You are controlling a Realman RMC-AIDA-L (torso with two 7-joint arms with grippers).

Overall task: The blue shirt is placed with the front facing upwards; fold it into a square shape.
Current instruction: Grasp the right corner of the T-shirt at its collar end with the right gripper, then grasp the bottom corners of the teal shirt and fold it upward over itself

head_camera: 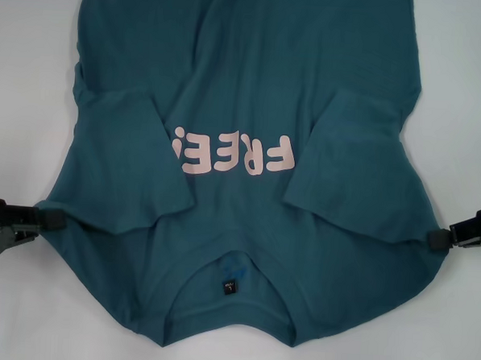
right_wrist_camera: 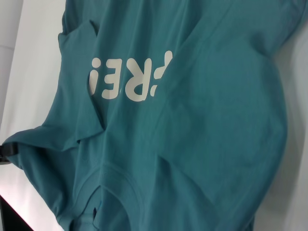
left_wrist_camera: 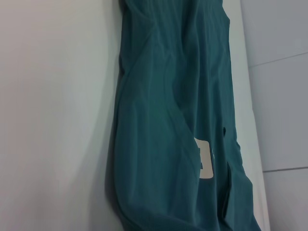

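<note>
At 9 o'clock the left claw (head_camera: 51,218) pinches the shirt (head_camera: 245,91) edge. The shirt lies print-up across the white tabletop (left_wrist_camera: 53,115), both sleeves folded inward. At 3 o'clock the right claw (head_camera: 436,239) clamps the opposite edge.

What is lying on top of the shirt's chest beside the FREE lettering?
Both sleeves of the blue shirt are folded inward beside the lettering, which stays exposed. Chest fabric beneath them is hidden.

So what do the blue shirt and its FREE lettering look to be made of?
The blue shirt looks like soft matte knit, probably cotton: it creases and drapes without sheen. The FREE lettering seems a flat, opaque off-white print on the cloth, with crisp edges and no visible stitching.
</note>
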